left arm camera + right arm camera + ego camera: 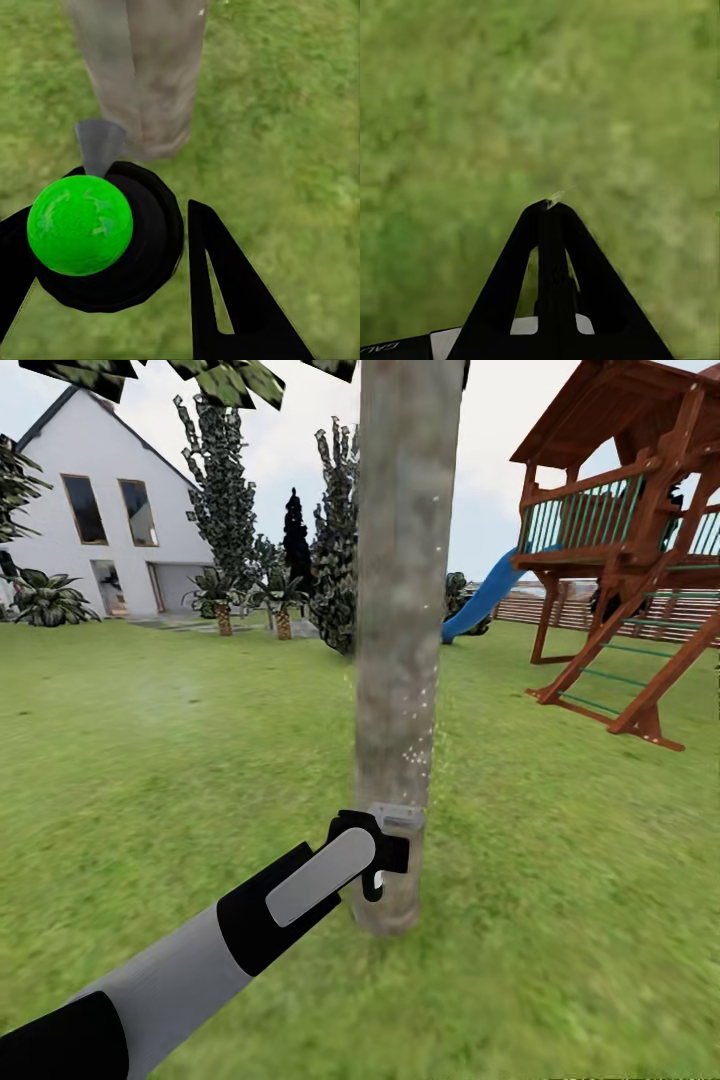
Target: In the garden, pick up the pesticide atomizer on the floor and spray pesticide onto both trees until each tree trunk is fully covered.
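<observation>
A thick grey-brown tree trunk point(402, 610) stands straight ahead on the lawn, and its foot also appears in the left wrist view point(150, 75). Tiny white specks of pesticide point(425, 732) dot its right side at mid height. My left gripper point(385, 855) reaches low to the trunk, shut on the pesticide atomizer point(398, 817). In the left wrist view the atomizer point(80, 223) is a black round body with a bright green top and a grey nozzle aimed at the trunk's base, sitting between my left gripper's point(109, 217) dark fingers. My right gripper point(551, 206) hangs shut over bare grass.
A wooden playhouse point(640, 560) with a blue slide point(485, 600) stands to the right, with a slatted fence point(575, 610) behind it. A white house point(110, 510), short palms point(285, 600) and tall dark trees point(335, 540) lie far back left. Open grass surrounds the trunk.
</observation>
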Controlling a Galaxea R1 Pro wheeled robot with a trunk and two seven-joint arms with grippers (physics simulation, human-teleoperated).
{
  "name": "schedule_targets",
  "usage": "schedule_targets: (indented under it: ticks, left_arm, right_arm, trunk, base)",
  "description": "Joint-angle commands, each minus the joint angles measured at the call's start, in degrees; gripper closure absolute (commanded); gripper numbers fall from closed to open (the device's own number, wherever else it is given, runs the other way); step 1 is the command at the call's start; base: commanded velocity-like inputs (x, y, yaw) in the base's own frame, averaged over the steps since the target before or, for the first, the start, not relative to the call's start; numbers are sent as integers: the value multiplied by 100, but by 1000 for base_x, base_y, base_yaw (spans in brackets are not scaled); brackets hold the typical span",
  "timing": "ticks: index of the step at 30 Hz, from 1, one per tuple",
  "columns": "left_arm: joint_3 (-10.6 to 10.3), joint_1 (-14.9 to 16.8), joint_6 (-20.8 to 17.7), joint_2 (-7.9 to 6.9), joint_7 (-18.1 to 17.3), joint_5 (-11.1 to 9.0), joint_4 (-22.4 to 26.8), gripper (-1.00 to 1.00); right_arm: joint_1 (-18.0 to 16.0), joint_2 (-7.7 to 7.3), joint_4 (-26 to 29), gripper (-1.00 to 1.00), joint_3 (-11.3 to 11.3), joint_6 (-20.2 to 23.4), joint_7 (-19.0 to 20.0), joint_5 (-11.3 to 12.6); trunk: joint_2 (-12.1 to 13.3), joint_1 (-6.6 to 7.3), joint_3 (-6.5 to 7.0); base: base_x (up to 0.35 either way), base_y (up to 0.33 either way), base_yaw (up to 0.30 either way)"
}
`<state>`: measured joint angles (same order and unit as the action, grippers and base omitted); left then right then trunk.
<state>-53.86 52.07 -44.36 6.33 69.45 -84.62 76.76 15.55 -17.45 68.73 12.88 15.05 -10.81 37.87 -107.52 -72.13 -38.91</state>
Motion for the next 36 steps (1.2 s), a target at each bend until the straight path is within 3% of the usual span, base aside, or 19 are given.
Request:
schedule_targets:
  ticks: [1,20,31,36]
  left_arm:
    - [-2,5,-46,0,60,-28,6,100]
    - [-2,5,-38,0,91,-28,0,100]
    - [-2,5,-38,0,104,-28,6,100]
    - [-2,5,-43,0,99,-28,-33,100]
  right_arm:
    - [1,-9,18,100,13,15,-53,52]
    - [1,-13,18,100,21,14,-44,53]
    - [1,-4,18,100,22,12,-44,53]
    - [1,-4,18,100,22,12,-44,53]
  trunk:
    - [-3,0,-5]
    - [-3,0,-5]
    - [-3,0,-4]
    - [-3,0,0]
  base:
    - [0,350,-138]
    - [14,350,-235]
    - [183,330,-110]
    - [296,50,-111]
